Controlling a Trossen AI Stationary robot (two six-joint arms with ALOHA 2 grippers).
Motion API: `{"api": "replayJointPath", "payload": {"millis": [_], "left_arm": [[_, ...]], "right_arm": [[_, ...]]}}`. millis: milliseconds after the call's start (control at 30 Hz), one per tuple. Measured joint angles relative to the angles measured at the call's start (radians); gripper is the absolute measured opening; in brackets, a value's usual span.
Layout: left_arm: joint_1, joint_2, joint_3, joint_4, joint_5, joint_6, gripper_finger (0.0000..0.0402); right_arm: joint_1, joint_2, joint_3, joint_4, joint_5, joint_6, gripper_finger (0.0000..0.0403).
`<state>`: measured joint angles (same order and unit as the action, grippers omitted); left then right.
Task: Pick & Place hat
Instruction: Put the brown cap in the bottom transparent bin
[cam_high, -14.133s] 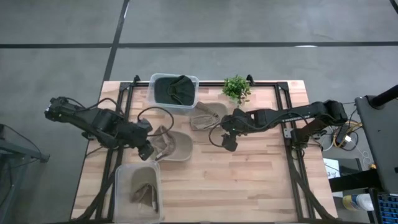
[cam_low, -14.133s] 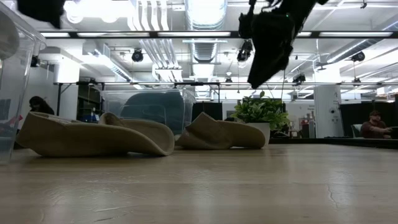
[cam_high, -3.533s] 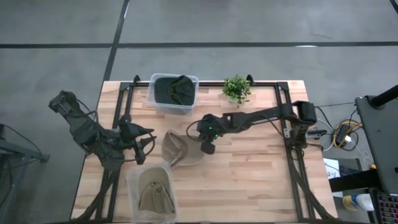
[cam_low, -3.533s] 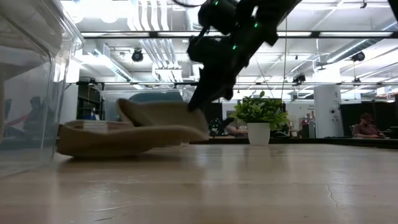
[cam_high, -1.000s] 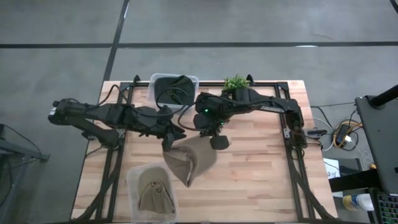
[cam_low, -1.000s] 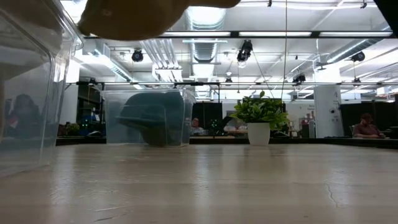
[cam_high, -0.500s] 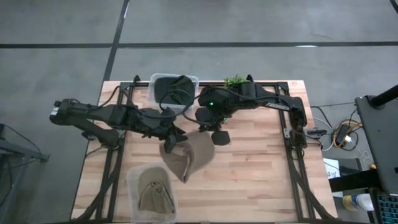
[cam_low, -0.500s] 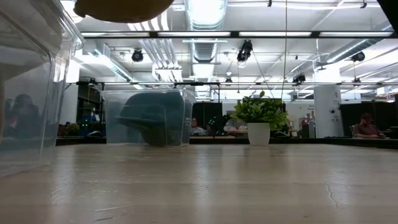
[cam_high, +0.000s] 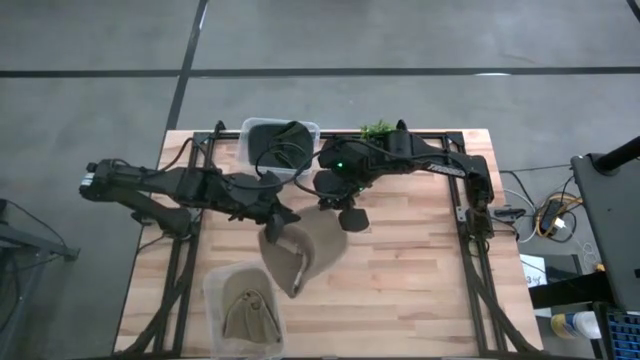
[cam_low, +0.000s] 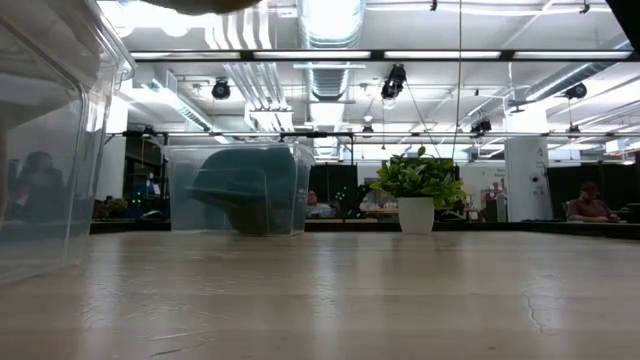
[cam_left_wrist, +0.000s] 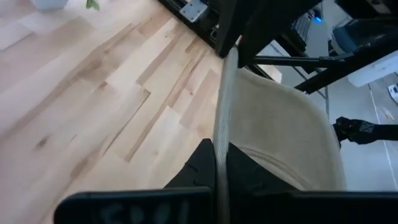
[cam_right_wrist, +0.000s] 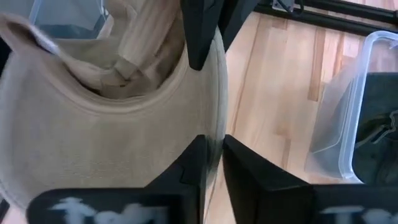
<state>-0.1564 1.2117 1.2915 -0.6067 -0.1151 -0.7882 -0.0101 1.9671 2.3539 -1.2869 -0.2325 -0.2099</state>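
A tan hat (cam_high: 303, 252) hangs in the air between my two grippers, above the table's middle. My left gripper (cam_high: 274, 227) is shut on its left side and my right gripper (cam_high: 341, 216) is shut on its far right side. In the low view only the hat's underside (cam_low: 200, 4) shows, at the top edge. The left wrist view shows the hat's cloth (cam_left_wrist: 280, 137). The right wrist view shows its brim and crown (cam_right_wrist: 112, 124). A second tan hat (cam_high: 243, 315) lies in a clear bin (cam_high: 215, 290) at the near left. My left gripper pinches the hat's brim edge (cam_left_wrist: 219, 134) between its two fingers, coming level from the table's left. The hat is lifted clear of the table and hangs toward the near side. The brim runs edge-on to the other gripper. My right gripper pinches the hat's brim edge (cam_right_wrist: 215, 134) between its two fingers, close beside my left gripper. It comes from the table's far right side. The hat is lifted clear, its crown hanging beyond the fingers.
A clear bin (cam_high: 246, 150) with a dark green hat (cam_high: 282, 145) stands at the far edge and also shows in the low view (cam_low: 240, 188). A small potted plant (cam_high: 378, 130) stands to its right. Bare wood lies at the near right (cam_high: 420, 290).
Both grippers have gone up with the tan hat. In the low view it has risen almost out of the top of the picture. The hat stays held between them, clear of the table.
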Motion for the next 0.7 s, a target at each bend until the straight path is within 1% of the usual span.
{"api": "replayJointPath", "payload": {"millis": [100,167,233,300,433,500,633,700], "left_arm": [[-0.006,-0.017,-0.003,-0.064,0.012,-0.081,0.0005],[-0.015,-0.033,-0.004,-0.100,0.031,-0.145,0.0005],[-0.033,-0.056,-0.003,-0.159,0.031,-0.206,0.0005],[-0.064,-0.075,-0.003,-0.231,0.013,-0.278,0.0005],[-0.164,-0.107,-0.004,-0.373,-0.100,-0.440,0.0005],[-0.231,-0.121,-0.004,-0.409,-0.166,-0.548,0.0005],[-0.372,-0.132,-0.003,-0.454,-0.285,-0.773,0.0005],[-0.447,-0.130,-0.003,-0.476,-0.358,-0.882,0.0005]], "right_arm": [[0.000,-0.002,0.000,-0.032,0.006,0.017,0.0075],[0.003,-0.011,0.000,-0.064,0.048,0.028,0.0099],[0.005,-0.019,0.000,-0.084,0.092,0.031,0.0121],[0.002,-0.023,0.000,-0.105,0.106,0.025,0.0141],[0.002,-0.023,0.000,-0.132,0.109,-0.010,0.0171],[-0.001,-0.023,0.000,-0.141,0.123,-0.020,0.0179],[-0.018,-0.023,-0.002,-0.154,0.200,-0.059,0.0186],[-0.027,-0.023,-0.002,-0.155,0.216,-0.086,0.0187]]}}
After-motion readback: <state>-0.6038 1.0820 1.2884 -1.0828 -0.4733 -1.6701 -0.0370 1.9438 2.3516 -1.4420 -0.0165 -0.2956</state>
